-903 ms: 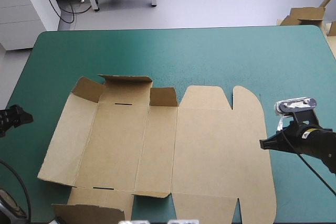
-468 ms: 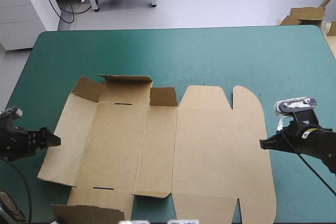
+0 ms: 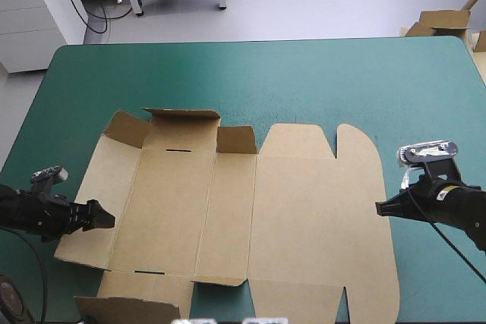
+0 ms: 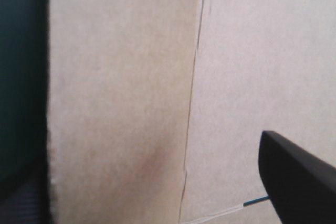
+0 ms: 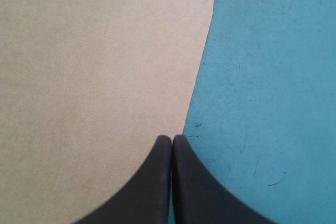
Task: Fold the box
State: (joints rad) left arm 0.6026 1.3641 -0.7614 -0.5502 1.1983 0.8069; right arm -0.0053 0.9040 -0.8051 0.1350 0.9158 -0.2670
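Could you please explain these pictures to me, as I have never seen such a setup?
It is a robot with two arms at a teal-green table. One picture looks down from above; the other two come from cameras on the wrists, looking along the black fingers. A brown box, a flat cut sheet with a few flaps raised, lies on the table. The left gripper is open over its left panel; the right gripper is shut at its right edge. Neither holds anything.

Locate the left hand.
High view: the left black-fingered hand sits at the picture's left, its tip over the left outer panel of the mostly flat brown board box.
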